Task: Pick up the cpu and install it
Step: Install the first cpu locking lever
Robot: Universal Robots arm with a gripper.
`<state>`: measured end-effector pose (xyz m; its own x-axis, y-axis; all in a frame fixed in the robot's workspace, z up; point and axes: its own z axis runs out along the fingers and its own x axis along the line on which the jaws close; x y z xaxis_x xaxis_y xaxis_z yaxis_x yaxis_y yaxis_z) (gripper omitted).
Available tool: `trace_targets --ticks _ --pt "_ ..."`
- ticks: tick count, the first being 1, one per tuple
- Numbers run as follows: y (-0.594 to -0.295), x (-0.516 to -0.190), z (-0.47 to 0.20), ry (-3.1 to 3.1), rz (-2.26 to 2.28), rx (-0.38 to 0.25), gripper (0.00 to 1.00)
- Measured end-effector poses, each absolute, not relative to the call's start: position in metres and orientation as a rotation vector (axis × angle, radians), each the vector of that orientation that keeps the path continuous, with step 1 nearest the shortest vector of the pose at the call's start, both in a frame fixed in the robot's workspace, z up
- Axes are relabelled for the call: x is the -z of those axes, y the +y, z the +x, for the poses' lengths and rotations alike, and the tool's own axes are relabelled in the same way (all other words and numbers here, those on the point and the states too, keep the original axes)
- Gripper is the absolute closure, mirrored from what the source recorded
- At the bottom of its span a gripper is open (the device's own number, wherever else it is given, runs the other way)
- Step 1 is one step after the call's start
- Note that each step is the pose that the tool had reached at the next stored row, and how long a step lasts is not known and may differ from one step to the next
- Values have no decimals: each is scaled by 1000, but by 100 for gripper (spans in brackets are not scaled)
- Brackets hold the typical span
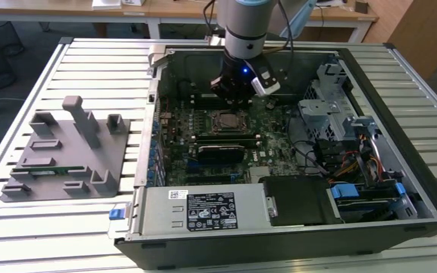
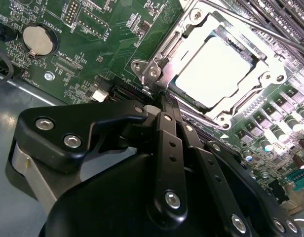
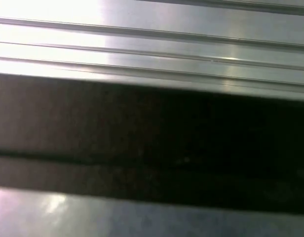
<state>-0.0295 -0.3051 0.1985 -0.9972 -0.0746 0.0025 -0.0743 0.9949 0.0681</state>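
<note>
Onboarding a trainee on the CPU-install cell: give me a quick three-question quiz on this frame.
1. True or false: the small flat square silvery cpu sits inside the metal-framed black socket on the green motherboard.
2. Where does the long thin green memory stick lie? A) on the grey fixture tray B) on the slatted table C) in a motherboard slot
3. Fill in: in the exterior view the black gripper hangs over the open black computer ____.
Key: 1 true; 2 A; 3 case.
</note>
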Motion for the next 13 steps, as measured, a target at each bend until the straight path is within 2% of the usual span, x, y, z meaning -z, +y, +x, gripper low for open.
trace_targets --ticks 13 --pt "-306 -202 -28 -3126 116 105 89"
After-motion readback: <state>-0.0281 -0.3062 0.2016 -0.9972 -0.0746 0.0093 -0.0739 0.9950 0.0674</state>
